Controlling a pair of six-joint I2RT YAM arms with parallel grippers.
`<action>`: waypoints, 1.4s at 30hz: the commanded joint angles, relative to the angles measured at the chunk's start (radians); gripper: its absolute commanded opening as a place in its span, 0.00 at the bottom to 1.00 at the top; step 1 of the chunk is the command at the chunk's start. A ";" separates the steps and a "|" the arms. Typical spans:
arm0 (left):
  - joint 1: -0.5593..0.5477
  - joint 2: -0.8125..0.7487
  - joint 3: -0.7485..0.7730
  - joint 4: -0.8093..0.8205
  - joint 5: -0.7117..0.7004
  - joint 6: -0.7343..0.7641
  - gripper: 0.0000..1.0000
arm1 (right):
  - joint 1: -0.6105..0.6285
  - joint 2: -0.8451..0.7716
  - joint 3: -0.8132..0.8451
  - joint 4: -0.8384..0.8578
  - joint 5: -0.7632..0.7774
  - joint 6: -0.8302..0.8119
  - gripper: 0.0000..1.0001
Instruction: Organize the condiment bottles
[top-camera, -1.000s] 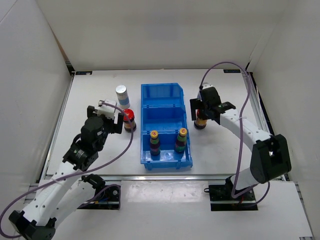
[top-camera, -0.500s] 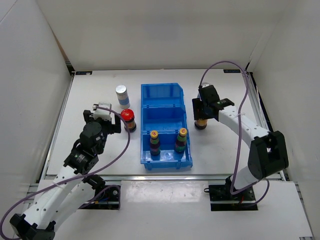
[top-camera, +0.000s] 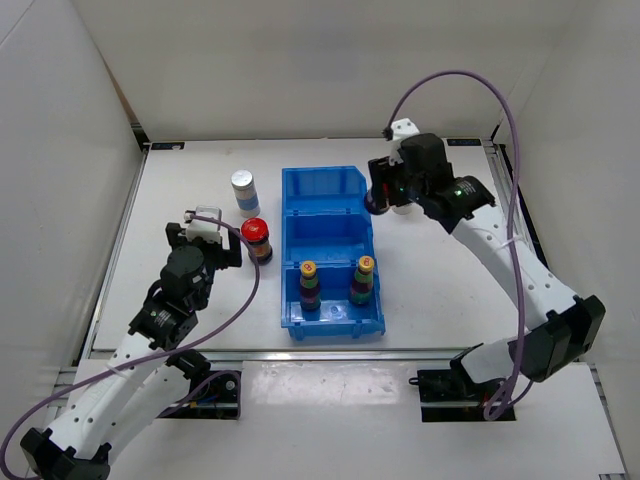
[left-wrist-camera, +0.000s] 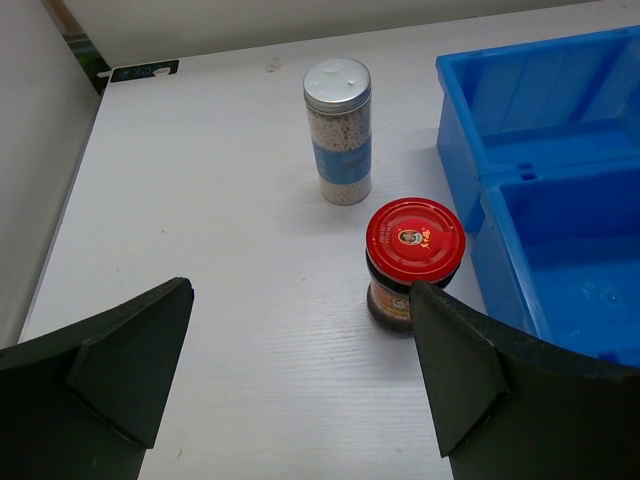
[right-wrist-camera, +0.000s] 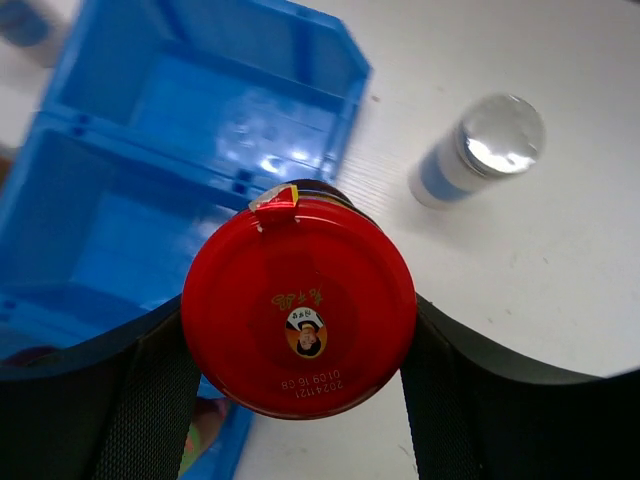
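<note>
table (top-camera: 190, 290): white and flat; a knocked-over bottle could roll, though walls stand on the far, left and right sides.
blue bin (top-camera: 284, 250): three compartments in a row. No bottles are seen in the far and middle ones. The walls and dividers are raised, so a jar set down on an edge is likely to be tipped.
right gripper (top-camera: 383, 197): clamped on the held jar (right-wrist-camera: 300, 330), which is carried off the table, over the bin's far right wall. How low the jaws sit on the jar cannot be told from above. If it is released here, the wall could be struck and the jar thrown outside.
left gripper (left-wrist-camera: 300, 370): jaws wide apart, nothing held, aimed at the second jar (left-wrist-camera: 414, 262).
second jar: upright on the table, just beside the bin's left wall. The gap is tight, so a finger could be jammed on the wall or the jar shoved over.
silver-lidded bottles: one (left-wrist-camera: 338, 130) stands beyond the second jar, apart from it. The other (right-wrist-camera: 480, 150) stands right of the bin, near the held jar, where it could be clipped by the right arm.
yellow-capped bottles (top-camera: 309, 285): both upright in the near compartment; little risk is judged.
</note>
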 joint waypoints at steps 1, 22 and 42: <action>0.003 -0.001 -0.008 0.030 -0.028 -0.012 1.00 | 0.076 0.007 0.065 0.078 -0.093 -0.046 0.24; 0.003 -0.010 -0.017 0.040 -0.037 -0.002 1.00 | 0.039 0.261 -0.113 0.272 -0.243 -0.126 0.36; 0.003 0.066 -0.035 0.059 0.094 -0.015 1.00 | 0.030 0.210 0.033 0.132 -0.247 -0.118 1.00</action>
